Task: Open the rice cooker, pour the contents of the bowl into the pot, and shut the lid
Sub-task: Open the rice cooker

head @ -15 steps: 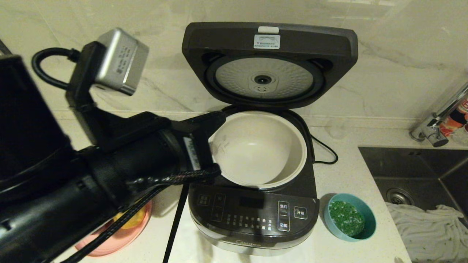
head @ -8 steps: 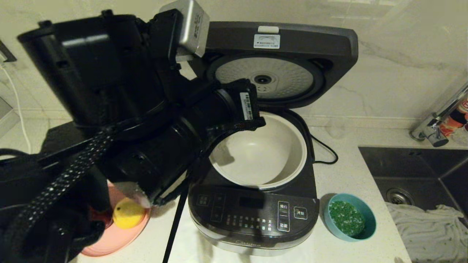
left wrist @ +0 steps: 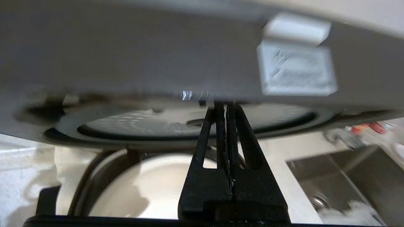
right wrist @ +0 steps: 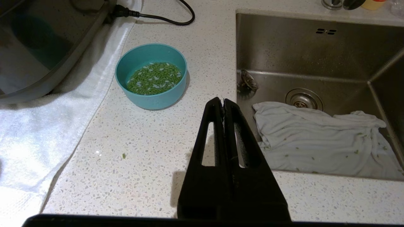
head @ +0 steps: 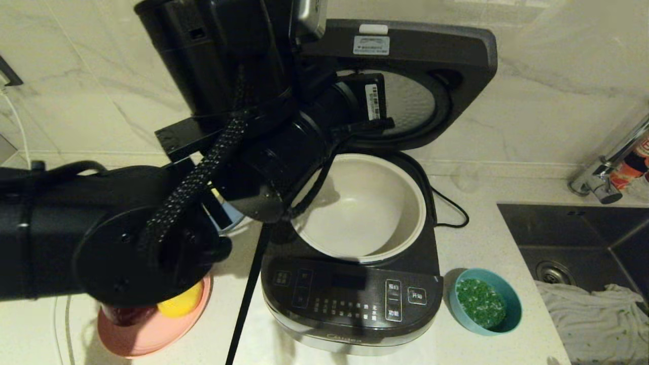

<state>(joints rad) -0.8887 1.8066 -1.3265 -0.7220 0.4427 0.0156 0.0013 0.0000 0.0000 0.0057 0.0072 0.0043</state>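
The rice cooker (head: 350,299) stands open, its lid (head: 431,56) raised against the wall. The cream-white pot (head: 390,213) inside holds nothing. My left arm (head: 284,147) is lifted in front of the lid's dimpled underside and hides its left part. My left gripper (left wrist: 225,105) is shut, its tips right at the lid (left wrist: 126,56) above the pot (left wrist: 151,189). The teal bowl (head: 513,309) with green contents (head: 479,301) sits right of the cooker. My right gripper (right wrist: 223,101) is shut and empty over the counter, short of the bowl (right wrist: 151,101).
A steel sink (head: 583,238) with a grey cloth (head: 598,314) lies right of the bowl, a faucet (head: 603,177) behind it. A pink plate (head: 152,329) with a yellow piece sits left of the cooker. A white towel (right wrist: 47,126) lies under the cooker; its cord (head: 451,208) trails behind.
My left arm has swung up and to the right, from the pot's left rim to the lid's underside. The lid has tipped slightly further back.
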